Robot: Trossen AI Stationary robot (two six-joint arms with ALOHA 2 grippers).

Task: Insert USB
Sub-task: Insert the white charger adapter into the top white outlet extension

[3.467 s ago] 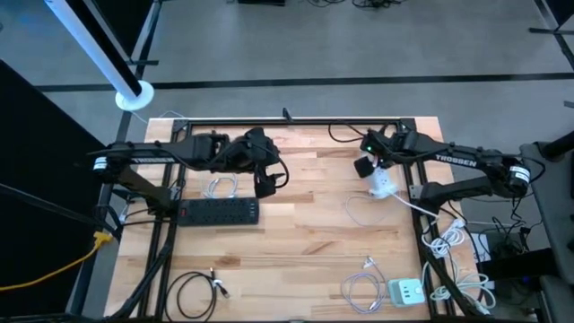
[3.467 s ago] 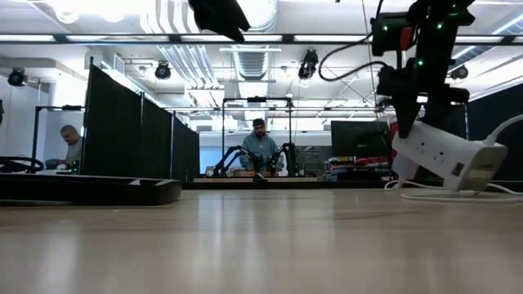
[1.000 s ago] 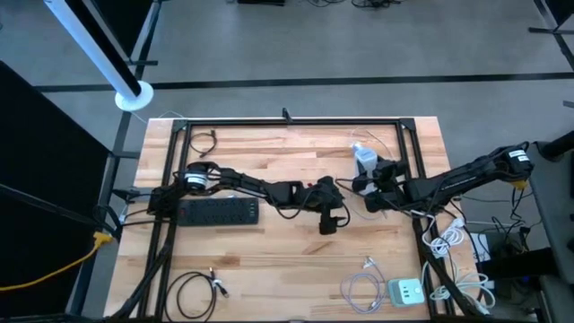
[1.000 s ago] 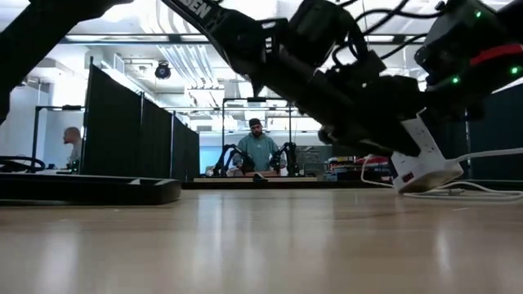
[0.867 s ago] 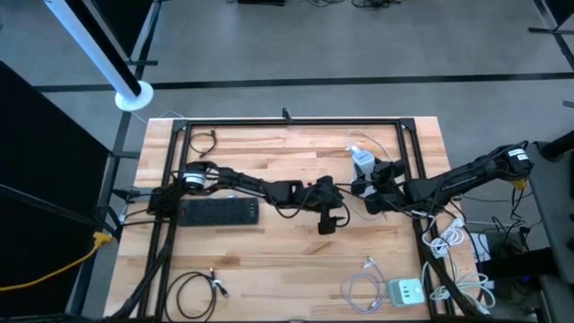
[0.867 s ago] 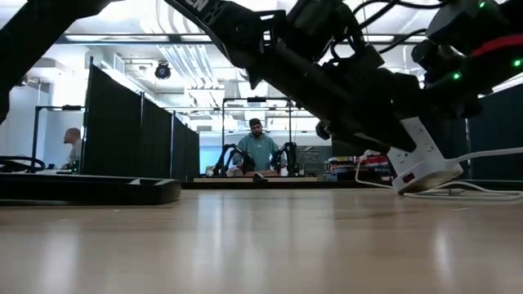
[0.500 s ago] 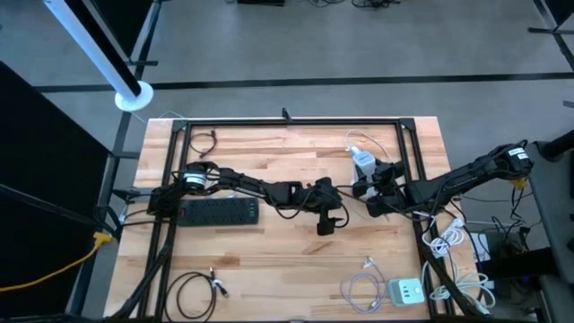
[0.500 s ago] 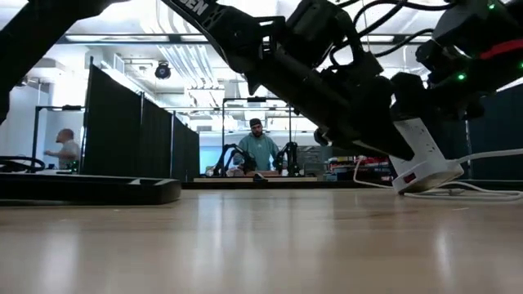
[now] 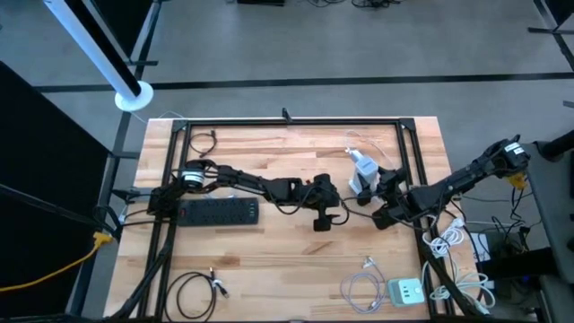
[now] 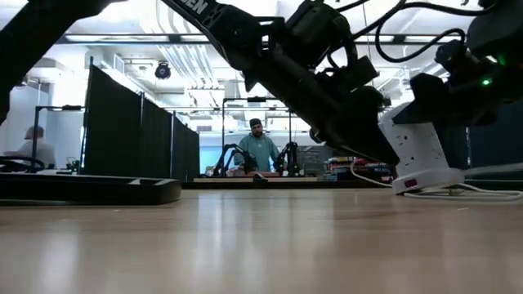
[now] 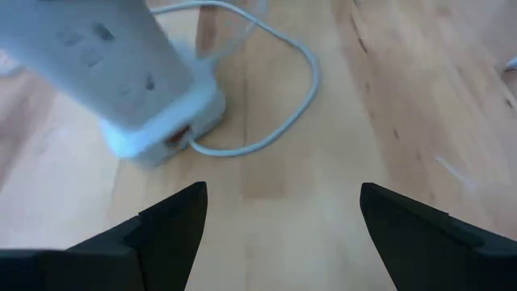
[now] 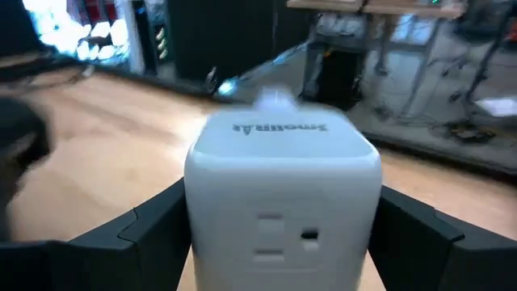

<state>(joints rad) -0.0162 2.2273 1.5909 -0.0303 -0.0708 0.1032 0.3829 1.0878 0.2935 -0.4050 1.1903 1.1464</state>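
A white power block [image 9: 362,166] stands tilted on the wooden table right of centre, and a white cord [image 11: 275,121] leaves its foot. My right gripper [image 9: 369,187] is shut on the block, which fills the right wrist view [image 12: 283,178] between the fingers. My left gripper [image 9: 341,199] reaches in from the table's left and hovers just left of the block. In the left wrist view this gripper [image 11: 283,194] is open with only bare table between its fingers, and the block [image 11: 121,73] lies ahead. I see no USB plug in either gripper. My right gripper pinches two opposite side walls of the block [image 12: 198,202] between its two fingers, one finger [image 12: 153,230] on each side. It comes slanting down from the table's right. The block leans over with its foot [image 10: 425,181] on the table.
A black power strip [image 9: 220,212] lies at the left. Near the front edge are a coiled black cable [image 9: 193,292], coiled white cables [image 9: 363,289] and a white charger [image 9: 405,292]. A black frame rail [image 9: 287,124] runs along the far edge. A person [image 10: 259,151] sits beyond the table.
My right gripper has swung about the block toward the table's near right and kept its hold. The block has turned and tipped a little while its foot stayed on the table. My left gripper has stayed open beside it.
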